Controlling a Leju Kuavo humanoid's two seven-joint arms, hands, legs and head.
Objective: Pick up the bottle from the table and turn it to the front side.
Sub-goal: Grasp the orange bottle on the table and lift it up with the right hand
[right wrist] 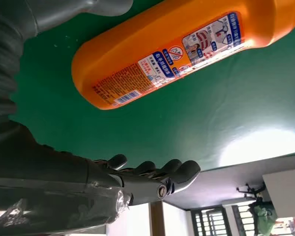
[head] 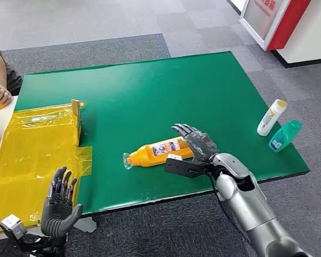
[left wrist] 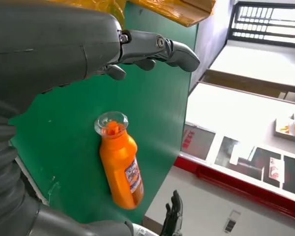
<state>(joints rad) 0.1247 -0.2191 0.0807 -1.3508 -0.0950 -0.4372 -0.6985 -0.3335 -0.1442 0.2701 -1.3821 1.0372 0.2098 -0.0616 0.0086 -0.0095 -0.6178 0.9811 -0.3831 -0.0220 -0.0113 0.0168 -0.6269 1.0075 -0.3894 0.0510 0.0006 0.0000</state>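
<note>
Orange bottle with blue-white label on green table, yellow plastic.

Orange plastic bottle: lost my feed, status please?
Right hand open at the base of the orange plastic bottle, not gripping. Left hand open, idle. Bottle lying flat on green table; nothing blocking.

Right arm: the silver arm reached in from below on the right, forearm angled up and to the left over the near edge of the worktop.
Right hand: the right hand was open, fingers stretched out and apart, thumb set off to one side, holding nothing.
Left arm: low at the near left corner, wrist bent upward.
Left hand: the left hand stood upright, palm turned inward, fingers spread and lightly curled, empty.
</note>
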